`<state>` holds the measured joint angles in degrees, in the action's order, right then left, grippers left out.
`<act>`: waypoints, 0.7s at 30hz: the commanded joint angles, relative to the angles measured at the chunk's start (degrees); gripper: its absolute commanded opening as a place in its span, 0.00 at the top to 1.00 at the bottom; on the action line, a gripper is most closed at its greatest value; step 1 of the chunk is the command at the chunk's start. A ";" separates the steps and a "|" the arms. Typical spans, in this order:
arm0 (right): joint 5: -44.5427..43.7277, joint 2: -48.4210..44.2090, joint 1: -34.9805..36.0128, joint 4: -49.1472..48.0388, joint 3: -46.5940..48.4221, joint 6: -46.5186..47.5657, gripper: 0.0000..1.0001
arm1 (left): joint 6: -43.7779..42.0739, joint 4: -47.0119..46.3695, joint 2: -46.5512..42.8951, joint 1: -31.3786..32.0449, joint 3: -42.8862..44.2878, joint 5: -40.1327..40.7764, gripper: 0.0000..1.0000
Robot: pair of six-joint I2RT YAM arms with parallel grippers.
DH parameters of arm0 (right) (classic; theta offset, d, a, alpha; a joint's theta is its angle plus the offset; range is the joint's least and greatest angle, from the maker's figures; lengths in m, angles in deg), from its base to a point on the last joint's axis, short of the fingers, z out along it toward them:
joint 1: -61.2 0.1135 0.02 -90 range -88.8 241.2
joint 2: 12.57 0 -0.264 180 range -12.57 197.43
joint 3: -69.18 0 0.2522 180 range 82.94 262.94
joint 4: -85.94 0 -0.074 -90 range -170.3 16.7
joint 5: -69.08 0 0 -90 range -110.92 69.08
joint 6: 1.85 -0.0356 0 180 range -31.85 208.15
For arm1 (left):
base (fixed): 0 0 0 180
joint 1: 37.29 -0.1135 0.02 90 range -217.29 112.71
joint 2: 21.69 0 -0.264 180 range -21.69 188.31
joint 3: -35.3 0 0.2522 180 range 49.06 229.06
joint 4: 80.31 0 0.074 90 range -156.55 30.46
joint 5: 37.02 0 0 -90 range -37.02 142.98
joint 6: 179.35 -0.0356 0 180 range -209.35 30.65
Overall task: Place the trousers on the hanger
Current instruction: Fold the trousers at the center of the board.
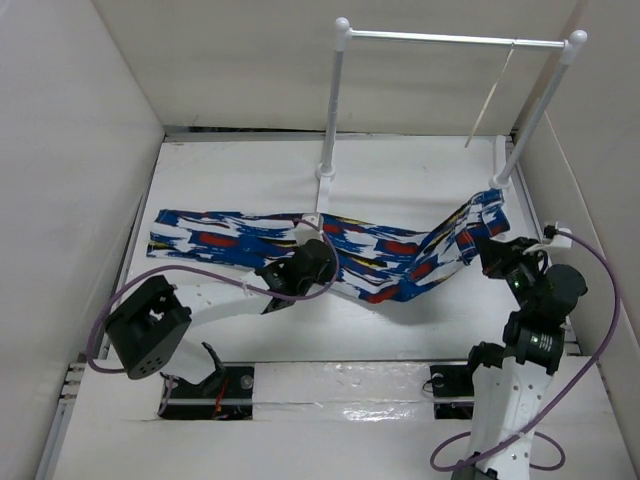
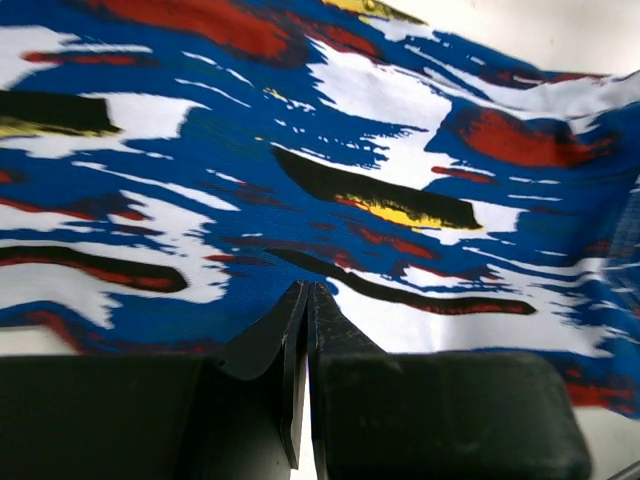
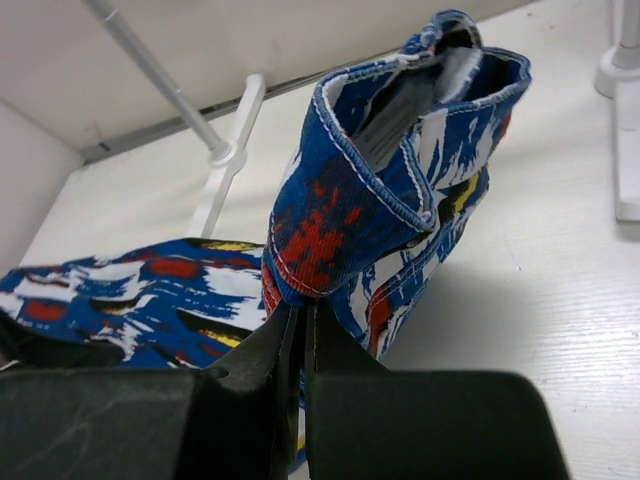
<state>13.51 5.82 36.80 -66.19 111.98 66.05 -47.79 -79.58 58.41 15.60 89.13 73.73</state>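
- The trousers (image 1: 385,250) lie stretched across the middle of the table (image 1: 400,175), running from the left side over to the right arm.
- Most of the cloth lies flat. The right end is lifted off the surface and stands up in a folded bunch, seen close in the right wrist view (image 3: 385,190).
- The right gripper (image 1: 490,248) has its fingers pressed together on the lower hem of that raised bunch, pinching the cloth (image 3: 300,312).
- The left gripper (image 1: 315,262) sits at the near edge of the trousers, about midway along their length.
- In the left wrist view its fingers (image 2: 290,330) are pressed together with no gap, tips at the cloth's near edge (image 2: 350,150). Whether any cloth is caught between them cannot be told.
- The hanger (image 1: 490,100) hangs from the rail of the white rack (image 1: 450,39) at the back, near the right post, tilted and well apart from the trousers.
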 commanded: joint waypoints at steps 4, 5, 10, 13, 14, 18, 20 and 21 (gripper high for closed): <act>2.13 4.63 4.00 1.98 12.70 3.21 1.00 | 3.17 -4.19 6.47 3.02 0.44 4.30 1.00; 2.30 4.98 4.01 1.63 14.19 2.86 1.00 | 3.52 -4.28 7.52 3.71 0.70 4.56 1.00; 3.09 7.53 5.24 2.32 18.68 3.12 1.00 | 5.19 -5.06 14.73 4.33 2.20 5.09 1.00; 2.13 8.06 5.77 3.11 20.79 3.56 1.00 | 6.25 -6.12 17.28 5.99 2.20 4.47 1.00; 1.78 8.15 6.29 3.29 21.23 3.65 1.00 | 7.03 -6.56 17.64 6.61 1.94 4.30 1.00; 1.25 8.85 6.30 3.03 23.52 3.13 1.00 | 9.49 -9.28 19.83 11.00 1.76 3.51 1.00; 1.25 9.12 6.30 2.85 25.45 2.51 1.00 | 10.55 -9.46 21.06 14.42 3.33 3.50 1.00; 1.68 9.29 6.30 3.12 26.24 2.33 1.00 | 11.17 -9.38 22.72 15.49 4.13 3.42 1.00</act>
<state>14.78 15.44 42.55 -58.78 132.89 69.24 -39.52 -90.18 77.57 26.76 91.45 80.33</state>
